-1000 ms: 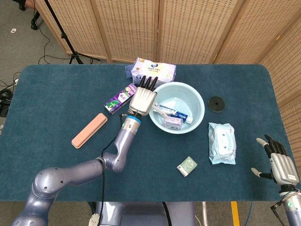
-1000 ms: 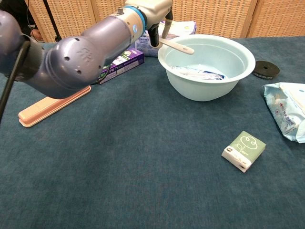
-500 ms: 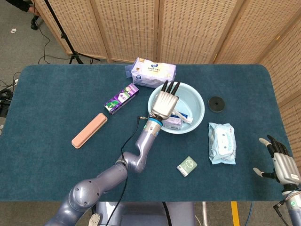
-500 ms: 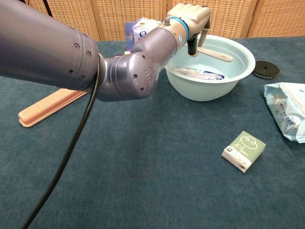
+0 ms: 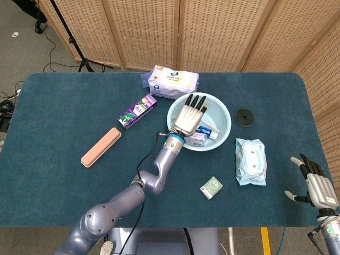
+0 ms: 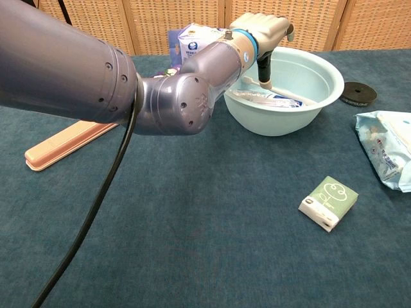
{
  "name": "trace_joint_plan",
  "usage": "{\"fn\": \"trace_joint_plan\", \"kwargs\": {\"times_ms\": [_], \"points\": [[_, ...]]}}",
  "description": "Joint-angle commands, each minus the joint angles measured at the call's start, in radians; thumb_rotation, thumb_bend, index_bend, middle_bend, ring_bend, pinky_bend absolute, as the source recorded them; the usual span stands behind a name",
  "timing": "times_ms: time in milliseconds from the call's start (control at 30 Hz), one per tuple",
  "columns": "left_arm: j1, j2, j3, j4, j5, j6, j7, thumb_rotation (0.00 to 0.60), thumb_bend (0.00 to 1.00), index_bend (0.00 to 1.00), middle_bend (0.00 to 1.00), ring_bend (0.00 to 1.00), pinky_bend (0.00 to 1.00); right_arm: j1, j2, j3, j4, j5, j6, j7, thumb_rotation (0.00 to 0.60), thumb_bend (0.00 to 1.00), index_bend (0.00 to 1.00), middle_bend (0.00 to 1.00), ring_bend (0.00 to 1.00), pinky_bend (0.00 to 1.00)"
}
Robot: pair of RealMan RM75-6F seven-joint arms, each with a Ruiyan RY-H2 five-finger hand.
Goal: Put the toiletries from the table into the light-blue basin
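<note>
The left hand (image 5: 190,118) is hovering over the light-blue basin (image 5: 224,121), palm down with its dark fingertips spread apart and grasping nothing. In the chest view the same hand (image 6: 262,29) is hanging above the basin's left rim (image 6: 282,125), and a pale toothbrush (image 6: 273,84) is lying loose inside, just under the fingers. A toothpaste tube (image 5: 208,130) and a small lavender packet (image 5: 195,138) are also lying in the basin.

Outside the basin, a purple toothpaste box (image 5: 136,111) is lying to its left on the blue surface (image 5: 64,117), a tissue pack (image 5: 172,81) is sitting just behind the rim, and a pink case (image 5: 101,147) is lying further left, well apart. A wet-wipes pack (image 5: 250,161) is resting to the right of the basin, and a small green soap box (image 5: 211,187) is sitting near the front edge. A black disc (image 5: 244,117) is lying just beside the basin's right side.

The right hand (image 5: 315,181) is hanging off the surface's right edge, fingers apart, released and holding nothing.
</note>
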Motion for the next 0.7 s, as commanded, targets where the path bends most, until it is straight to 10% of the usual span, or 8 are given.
{"fn": "trace_joint_plan", "kwargs": {"times_ms": [33,700], "points": [[0.032,0.034,-0.004,-0.047,-0.004,0.011,0.019,0.600,0.16,0.12,0.00,0.00,0.00,0.000,-0.001,-0.003,-0.006,-0.007,0.003,-0.008,0.600,0.21,0.12,0.00,0.00,0.00],[0.427,0.594,0.108,-0.967,-0.329,0.243,0.481,0.600,0.17,0.12,0.00,0.00,0.00,-0.007,0.007,-0.018,-0.059,-0.046,0.044,-0.080,0.600,0.21,0.12,0.00,0.00,0.00]]}}
